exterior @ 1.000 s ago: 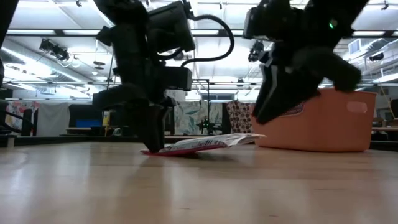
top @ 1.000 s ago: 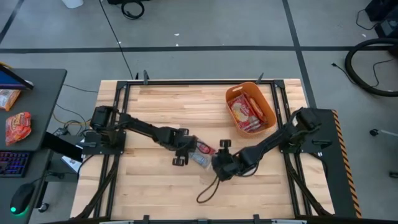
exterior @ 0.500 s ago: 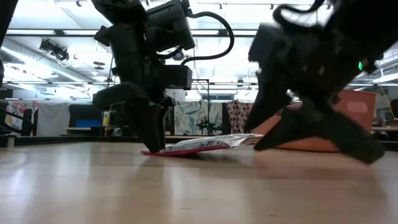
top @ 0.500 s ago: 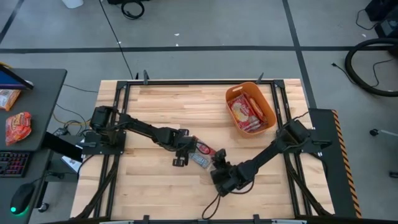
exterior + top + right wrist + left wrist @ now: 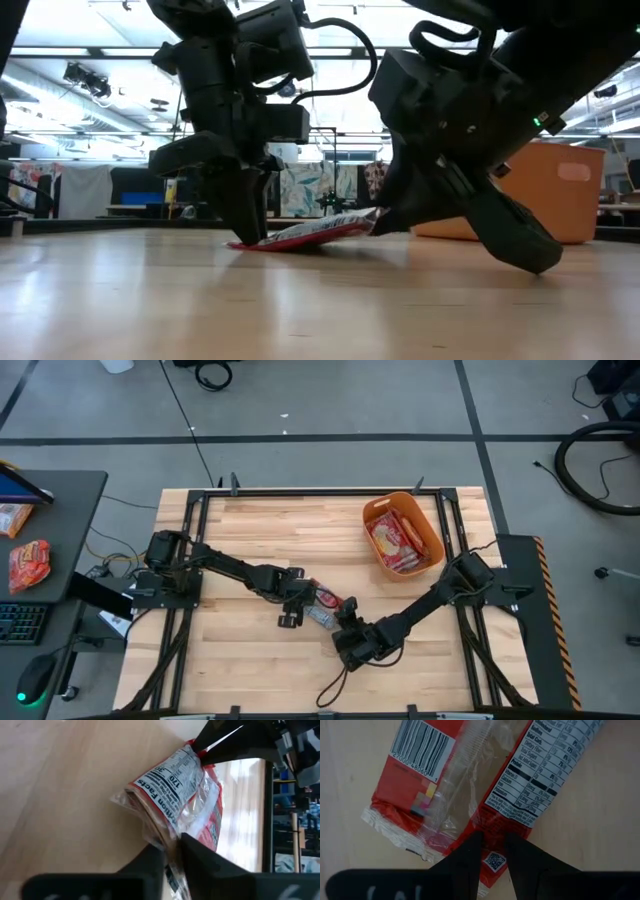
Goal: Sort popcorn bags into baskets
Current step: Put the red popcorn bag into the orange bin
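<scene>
Red packet, back side up, sits mid-tabletop (image 5: 250, 520) and both arms are on it. Popcorn bag (image 5: 325, 606) shows its nutrition panel and barcode in the left wrist view, clear seam flap creased down the middle.

Left tool (image 5: 493, 851): fingers pinched on one end of the bag, pressing it at the tabletop. Low view shows that end down on the wood and the other end tilted up.

Right tool (image 5: 171, 851): fingers closing on the opposite, raised end; the crumpled film sits between them in the right wrist view. Looks like a grasp, but can't confirm how firm it is.

Orange basket (image 5: 432, 530) stands toward the far right of the tabletop, well apart from this bag, with several red packets already inside.

Step in hand, my read: two-arm pickup or handover of the last loose bag on the tabletop, left pinning, right taking.

Next move needs:
- the right grip confirmed on film, not just the loose seam flap
- the left to let go before the right lifts, or the bag gets stretched between them
- lift clear of the wood, carry to the basket, drop over the open top

Risk: thin slippery wrapper, an edge grip could slide out mid-carry.
</scene>
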You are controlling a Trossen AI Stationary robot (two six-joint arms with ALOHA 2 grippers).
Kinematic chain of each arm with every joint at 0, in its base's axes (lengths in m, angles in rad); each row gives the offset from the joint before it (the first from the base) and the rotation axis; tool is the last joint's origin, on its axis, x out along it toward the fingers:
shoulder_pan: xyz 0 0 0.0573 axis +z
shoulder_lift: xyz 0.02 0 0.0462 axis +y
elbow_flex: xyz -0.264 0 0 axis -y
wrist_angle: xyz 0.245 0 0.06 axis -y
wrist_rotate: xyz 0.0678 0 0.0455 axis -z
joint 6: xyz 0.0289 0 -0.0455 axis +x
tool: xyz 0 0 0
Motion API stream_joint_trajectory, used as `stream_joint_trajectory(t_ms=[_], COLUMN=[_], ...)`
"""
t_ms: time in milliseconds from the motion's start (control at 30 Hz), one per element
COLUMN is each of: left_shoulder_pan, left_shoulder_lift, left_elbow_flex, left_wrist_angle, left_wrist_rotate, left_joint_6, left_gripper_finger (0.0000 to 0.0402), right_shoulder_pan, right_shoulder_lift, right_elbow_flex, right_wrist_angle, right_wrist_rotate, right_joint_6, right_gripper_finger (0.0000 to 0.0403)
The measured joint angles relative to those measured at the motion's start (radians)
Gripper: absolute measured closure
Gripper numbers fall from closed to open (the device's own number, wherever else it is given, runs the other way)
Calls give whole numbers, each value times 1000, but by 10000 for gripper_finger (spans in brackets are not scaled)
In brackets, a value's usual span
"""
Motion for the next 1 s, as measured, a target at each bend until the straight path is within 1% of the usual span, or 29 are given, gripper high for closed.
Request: stream_joint_trajectory(t_ms=[100,133,200,300,433,467,600,700,767,933,1000], left_shoulder_pan=[0,-1,-8,-27,-69,-80,-120,-141,-151,-164,-164], left_shoulder_lift=[-23,-39,-85,-160,-226,-236,-246,-246,-246,-247,-248], left_elbow_flex=[-2,-5,-8,-4,-4,-4,-2,-2,-2,-2,-2], left_wrist_angle=[-7,-13,-44,-41,-40,-36,-26,-21,-20,-20,-19], left_wrist_rotate=[-9,-27,-90,-174,-227,-230,-232,-238,-239,-239,-240], left_joint_6=[-1,-7,-13,-14,-16,-16,-23,-37,-42,-61,-62], left_gripper_finger=[308,308,308,308,308,308,308,308,308,308,308], right_shoulder_pan=[-2,-2,1,8,15,18,36,42,40,36,23], right_shoulder_lift=[-7,-13,-21,-61,-123,-140,-208,-266,-307,-391,-423], right_elbow_flex=[-2,-3,-4,-5,-3,-4,-3,-3,-3,-3,-3], right_wrist_angle=[1,0,-8,-47,-177,-211,-341,-444,-526,-707,-795], right_wrist_rotate=[-17,-21,-24,-22,-20,-10,114,146,171,288,302], right_joint_6=[15,21,36,103,231,257,331,392,459,582,636], right_gripper_finger=[383,390,391,385,395,395,395,396,396,396,396])
